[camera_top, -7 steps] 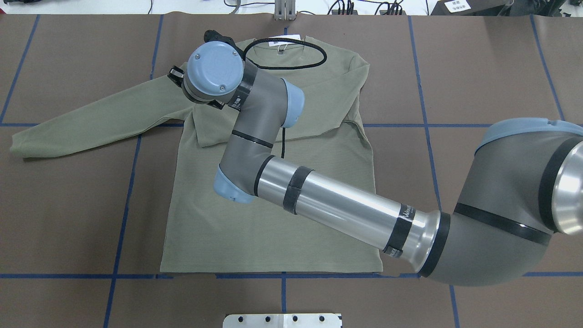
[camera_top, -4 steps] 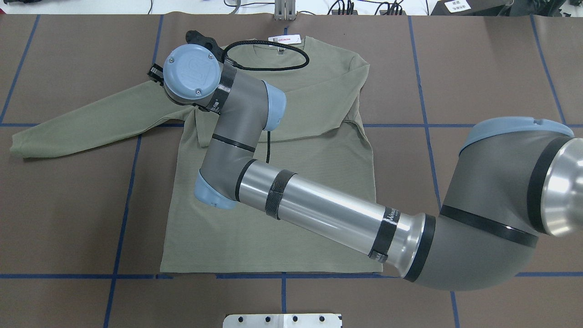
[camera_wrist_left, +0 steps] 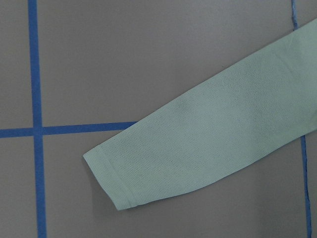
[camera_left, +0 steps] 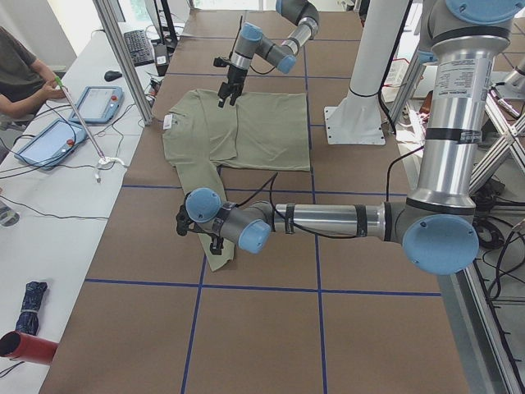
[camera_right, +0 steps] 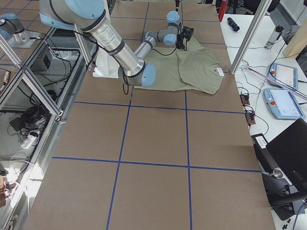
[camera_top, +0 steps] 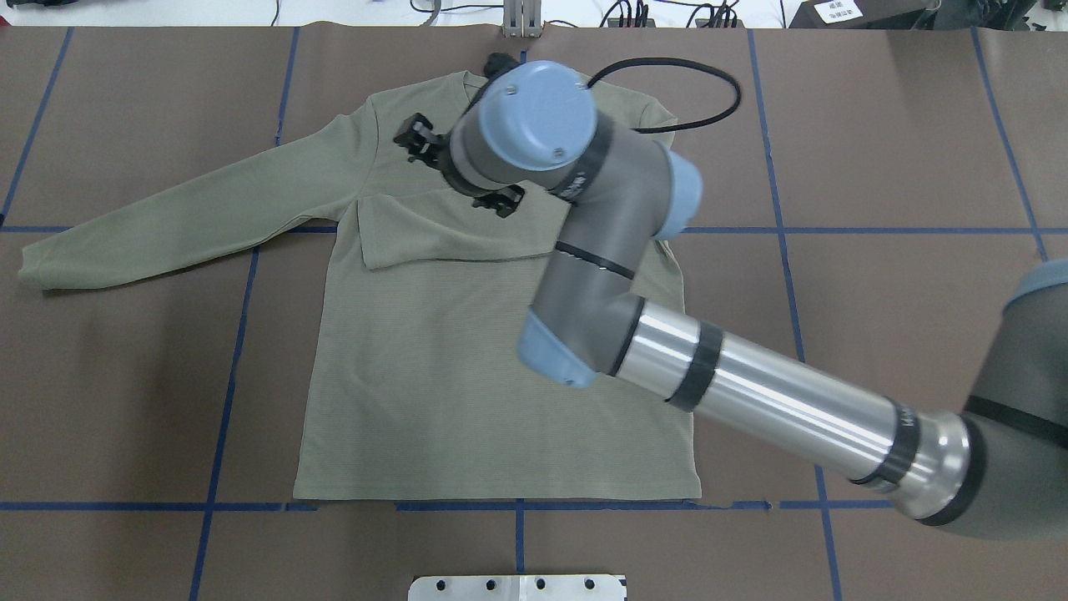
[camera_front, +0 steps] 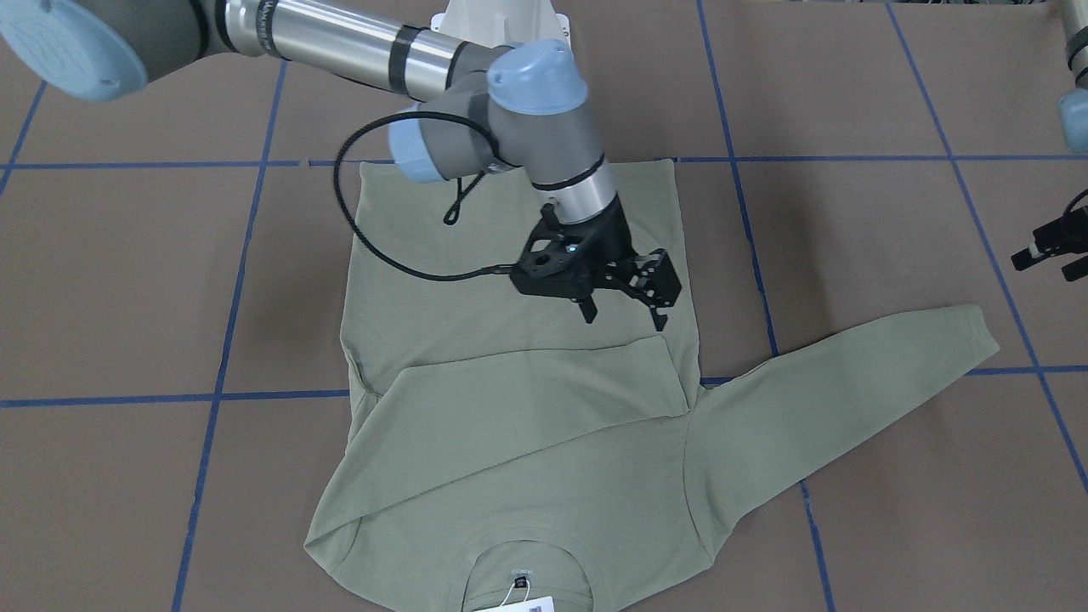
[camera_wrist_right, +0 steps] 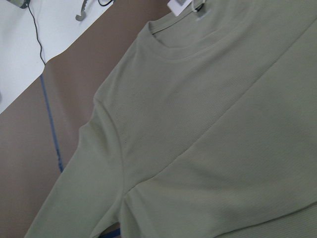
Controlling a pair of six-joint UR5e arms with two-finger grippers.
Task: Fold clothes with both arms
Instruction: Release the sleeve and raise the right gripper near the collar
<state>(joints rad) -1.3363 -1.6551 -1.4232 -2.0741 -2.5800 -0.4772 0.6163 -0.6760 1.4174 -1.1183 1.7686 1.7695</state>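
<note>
Overhead exterior view: a brown table [camera_top: 901, 125] crossed by blue tape lines [camera_top: 784, 229] fills the frame; the right arm [camera_top: 751, 392] enters from the lower right and reaches diagonally to the upper centre. The sage-green shirt [camera_top: 434, 376] lies flat at the centre of the frame, collar toward the top edge and hem along the lower tape line. 1 sleeve [camera_top: 167, 217] stretches out to the left of the frame; the other sleeve [camera_top: 450, 234] is folded across the chest, its cuff toward the shirt's left side.

From the exterior left view, the left arm [camera_left: 328, 220] lies low in the middle of the frame; its wrist camera looks down on the stretched sleeve's cuff [camera_wrist_left: 114, 183]. The left gripper [camera_front: 1041, 262] is cut by the right edge of the front-facing view; I cannot tell how its jaws stand.

The right gripper [camera_front: 624, 321] points down over the shirt's body beside the folded cuff; its 2 fingers [camera_front: 588, 313] are spread wide with nothing between them. The white hang tag [camera_front: 514, 607] sits at the collar [camera_front: 527, 557], at the bottom edge of that view.
</note>
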